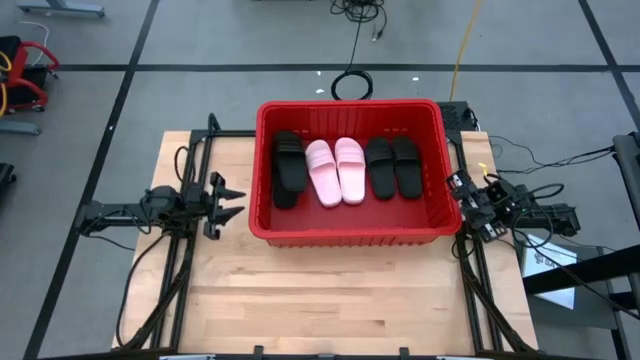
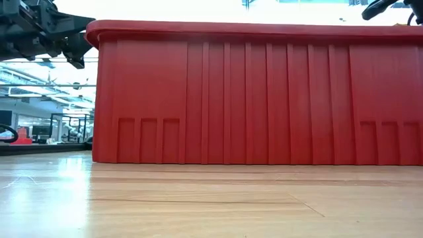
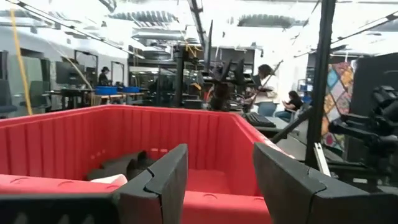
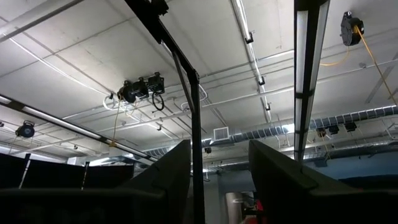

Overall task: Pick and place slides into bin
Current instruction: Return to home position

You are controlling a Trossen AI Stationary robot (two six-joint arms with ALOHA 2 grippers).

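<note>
- Slides (image 1: pixel 322 172) in the red bin (image 1: pixel 350 236) look light and flexible; the wide strap suits gripping.
- Left end effector (image 1: pixel 240 201) and right end effector (image 1: pixel 468 198) both apart, empty.

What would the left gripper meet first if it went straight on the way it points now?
Most likely the side rim of the red bin: the left gripper, fingers open, points at it. In the left wrist view that rim lies low, so it might skim over towards a black slide.
</note>
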